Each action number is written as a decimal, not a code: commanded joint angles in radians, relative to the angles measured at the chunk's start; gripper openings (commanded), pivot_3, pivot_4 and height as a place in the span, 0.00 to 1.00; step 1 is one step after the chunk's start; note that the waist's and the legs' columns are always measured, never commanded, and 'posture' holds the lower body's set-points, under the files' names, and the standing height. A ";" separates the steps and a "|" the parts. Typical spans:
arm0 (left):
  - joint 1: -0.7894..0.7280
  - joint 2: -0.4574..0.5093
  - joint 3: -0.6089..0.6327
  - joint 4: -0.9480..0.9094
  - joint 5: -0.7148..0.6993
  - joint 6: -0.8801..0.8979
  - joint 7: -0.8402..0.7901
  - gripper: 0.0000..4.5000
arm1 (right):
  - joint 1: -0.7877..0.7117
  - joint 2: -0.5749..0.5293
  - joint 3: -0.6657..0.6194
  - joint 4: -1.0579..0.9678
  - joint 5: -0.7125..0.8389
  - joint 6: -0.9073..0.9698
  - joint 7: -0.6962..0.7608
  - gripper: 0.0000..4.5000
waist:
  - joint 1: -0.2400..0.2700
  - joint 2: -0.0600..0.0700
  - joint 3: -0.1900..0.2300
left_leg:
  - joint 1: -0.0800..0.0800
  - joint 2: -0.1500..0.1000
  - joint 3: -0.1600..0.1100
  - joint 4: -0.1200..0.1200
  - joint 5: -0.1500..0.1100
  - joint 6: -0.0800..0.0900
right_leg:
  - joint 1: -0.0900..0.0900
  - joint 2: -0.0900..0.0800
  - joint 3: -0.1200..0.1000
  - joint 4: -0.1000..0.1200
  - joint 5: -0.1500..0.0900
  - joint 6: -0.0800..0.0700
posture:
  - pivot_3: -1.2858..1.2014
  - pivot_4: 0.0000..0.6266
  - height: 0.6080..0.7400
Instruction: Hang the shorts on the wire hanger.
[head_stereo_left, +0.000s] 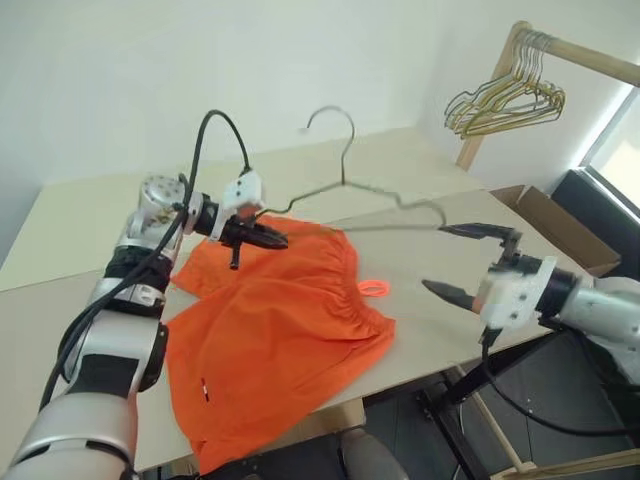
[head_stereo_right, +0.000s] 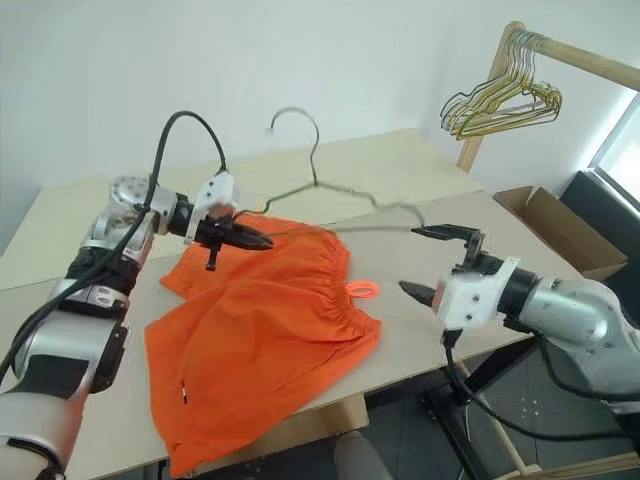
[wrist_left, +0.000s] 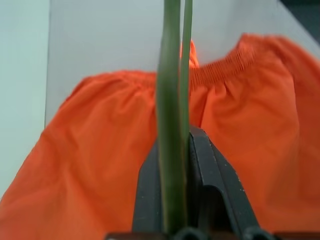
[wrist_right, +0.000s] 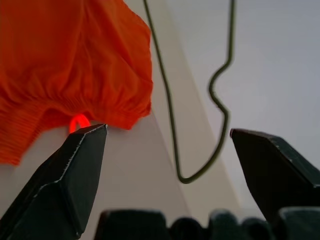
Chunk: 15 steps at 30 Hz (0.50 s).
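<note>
The orange shorts (head_stereo_left: 275, 340) lie spread on the table, waistband toward the right, a small orange loop (head_stereo_left: 373, 288) beside it. Above them the thin wire hanger (head_stereo_left: 345, 190) is held up with its hook uppermost. My left gripper (head_stereo_left: 268, 238) is shut on the hanger's left end, and the wire (wrist_left: 172, 125) runs between its fingers in the left wrist view. My right gripper (head_stereo_left: 465, 260) stands open just past the hanger's right end (wrist_right: 200, 172), apart from the wire, with nothing between its fingers.
A wooden rail (head_stereo_left: 560, 45) at the back right carries a bunch of gold wire hangers (head_stereo_left: 505, 100). A cardboard box (head_stereo_left: 550, 225) sits beyond the table's right edge. The table (head_stereo_left: 420, 320) has bare room to the right of the shorts.
</note>
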 joint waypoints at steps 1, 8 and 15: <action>-0.006 0.017 0.021 -0.067 -0.020 -0.023 -0.016 0.00 | -0.072 -0.079 -0.045 -0.057 0.181 0.275 0.118 0.99 | 0.012 -0.001 -0.001 | 0.000 0.000 -0.002 0.001 0.000 0.000 | 0.000 0.000 -0.001 0.000 0.000 0.000 | 0.42 0.00 1.00; 0.039 0.029 0.042 -0.171 -0.053 0.022 -0.029 0.00 | -0.403 -0.035 0.180 0.002 0.202 0.725 0.211 0.99 | 0.046 0.001 -0.002 | -0.007 0.000 -0.010 0.001 -0.001 0.001 | -0.007 0.000 -0.003 -0.001 -0.001 0.001 | 0.43 0.00 1.00; 0.077 0.044 0.050 -0.249 -0.073 0.066 -0.027 0.00 | -0.575 0.092 0.334 0.107 0.059 0.833 0.272 0.99 | 0.081 0.002 -0.003 | -0.016 -0.002 -0.011 0.005 -0.001 0.001 | -0.019 -0.001 -0.002 0.007 -0.001 0.001 | 0.44 0.01 1.00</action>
